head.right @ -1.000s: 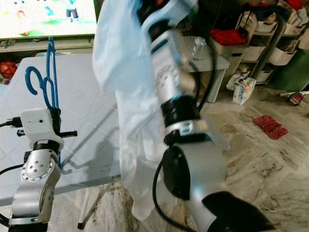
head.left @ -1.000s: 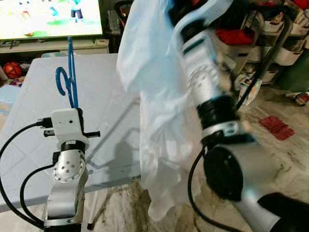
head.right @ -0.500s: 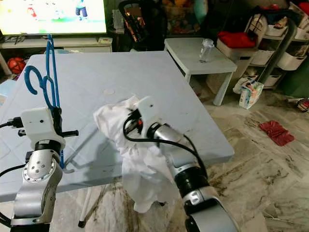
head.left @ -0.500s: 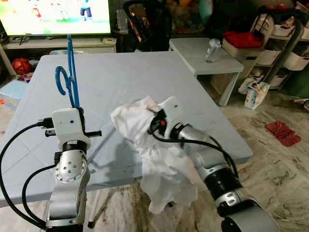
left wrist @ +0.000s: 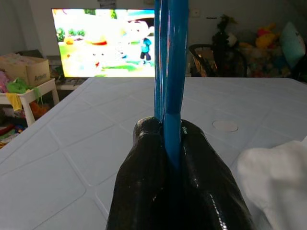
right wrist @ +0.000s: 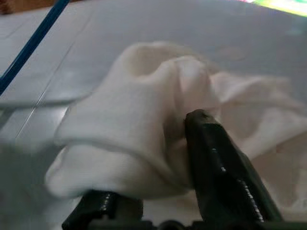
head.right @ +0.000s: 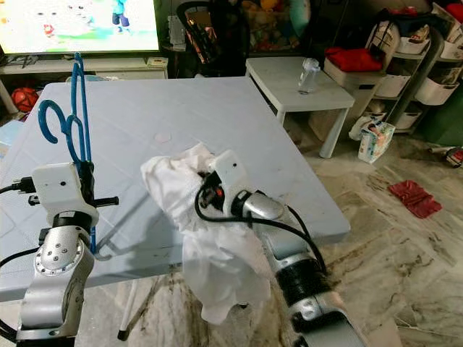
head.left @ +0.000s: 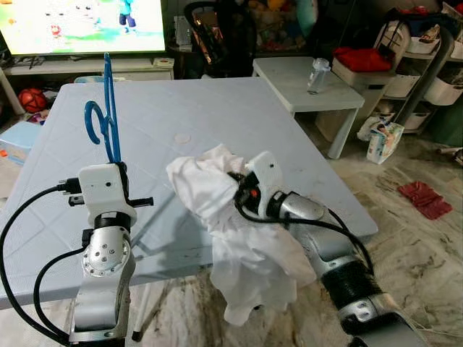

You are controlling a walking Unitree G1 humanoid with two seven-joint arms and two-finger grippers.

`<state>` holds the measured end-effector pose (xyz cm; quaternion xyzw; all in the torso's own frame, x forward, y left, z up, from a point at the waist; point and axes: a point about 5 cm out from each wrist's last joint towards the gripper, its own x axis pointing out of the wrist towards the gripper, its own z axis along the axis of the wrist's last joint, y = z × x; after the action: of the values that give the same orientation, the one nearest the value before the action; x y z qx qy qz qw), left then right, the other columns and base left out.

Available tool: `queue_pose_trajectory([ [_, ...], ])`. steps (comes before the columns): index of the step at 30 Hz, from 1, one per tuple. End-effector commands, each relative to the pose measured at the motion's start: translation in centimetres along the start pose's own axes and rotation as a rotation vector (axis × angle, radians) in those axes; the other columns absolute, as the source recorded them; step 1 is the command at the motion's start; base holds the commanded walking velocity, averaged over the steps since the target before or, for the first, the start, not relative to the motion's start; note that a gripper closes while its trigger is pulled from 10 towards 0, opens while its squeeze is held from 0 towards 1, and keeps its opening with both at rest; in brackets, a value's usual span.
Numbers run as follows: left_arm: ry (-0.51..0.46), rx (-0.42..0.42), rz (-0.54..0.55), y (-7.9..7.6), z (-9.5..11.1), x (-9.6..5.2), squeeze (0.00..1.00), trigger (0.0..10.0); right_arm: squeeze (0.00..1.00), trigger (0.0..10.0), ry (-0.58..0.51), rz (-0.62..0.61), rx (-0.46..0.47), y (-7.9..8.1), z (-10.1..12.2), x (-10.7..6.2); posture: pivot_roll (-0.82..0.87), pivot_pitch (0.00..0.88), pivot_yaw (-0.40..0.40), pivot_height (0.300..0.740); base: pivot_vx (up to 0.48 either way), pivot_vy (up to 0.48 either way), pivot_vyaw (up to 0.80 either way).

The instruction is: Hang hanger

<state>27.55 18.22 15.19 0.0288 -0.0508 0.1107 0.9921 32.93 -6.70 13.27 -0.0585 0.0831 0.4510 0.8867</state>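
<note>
- At left, the left gripper [left wrist: 165, 143] stands closed tight on one blue hanger [head.left: 105, 116], held upright above the near-left part of the pale blue folding table [head.left: 159, 116], hook uppermost.
- The hold looks thin: only a narrow run of the hanger sits between the black fingers [left wrist: 144, 167], so a sideways knock could twist it or let it slip.
- Its lower end reaches down beside the wrist, short of the table's near edge; it may snag there if the arm drops or swings inward.
- At centre, one white garment [head.left: 231, 238] lies bunched on the table's front edge, with much of it hanging over toward the floor.
- The right gripper [right wrist: 187, 143] is buried in that bundle with cloth between its fingers, clamped on a fold, near but apart from the hanger.
- The overhanging weight could drag the cloth off the table if the clamp loosens; crumpled as it is, no neck opening can be made out, so threading the hanger in may catch on the wrong layer.
- At right, one small white side table [head.left: 304, 83] carries one clear bottle [head.left: 316, 71], well apart from both arms.
- By count: one hanger, one garment, two tables, one bottle, two grippers, both occupied.
</note>
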Motion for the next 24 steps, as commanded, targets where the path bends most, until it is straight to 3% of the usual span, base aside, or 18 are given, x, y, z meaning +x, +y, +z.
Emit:
queue_pose_trajectory([
  [1, 0.097, 0.003, -0.008, -0.2, -1.9, -0.6, 0.0, 10.0, 1.0, 10.0, 0.013, 0.025, -0.011, -0.4, 0.5, -0.6, 0.07, 0.0, -0.095, 0.74, 0.0, 0.0, 0.0],
  [5, 0.097, 0.004, -0.01, -0.1, -1.9, -0.5, 0.0, 10.0, 1.0, 10.0, 0.041, 0.022, -0.057, -2.2, 0.8, -2.6, 0.07, 0.0, -0.091, 0.74, 0.0, 0.0, 0.0],
  [8, 0.096, 0.004, -0.009, -0.1, -1.9, -0.4, 0.0, 10.0, 1.0, 10.0, 0.058, 0.084, -0.103, -2.3, 1.0, -3.6, 0.07, 0.0, -0.09, 0.74, 0.0, 0.0, 0.0],
  [19, 0.104, 0.008, -0.02, 0.0, -2.1, -0.8, 0.0, 10.0, 1.0, 10.0, 0.144, 0.099, -0.063, -3.5, 0.1, -6.7, 0.07, 0.0, -0.088, 0.74, 0.0, 0.0, 0.0],
  [24, 0.124, 0.023, -0.01, 0.6, -2.5, -1.4, 0.0, 10.0, 1.0, 10.0, 0.238, 0.124, 0.0, -2.6, -2.4, -9.0, 0.07, 0.0, -0.09, 0.74, 0.0, 0.0, 0.0],
])
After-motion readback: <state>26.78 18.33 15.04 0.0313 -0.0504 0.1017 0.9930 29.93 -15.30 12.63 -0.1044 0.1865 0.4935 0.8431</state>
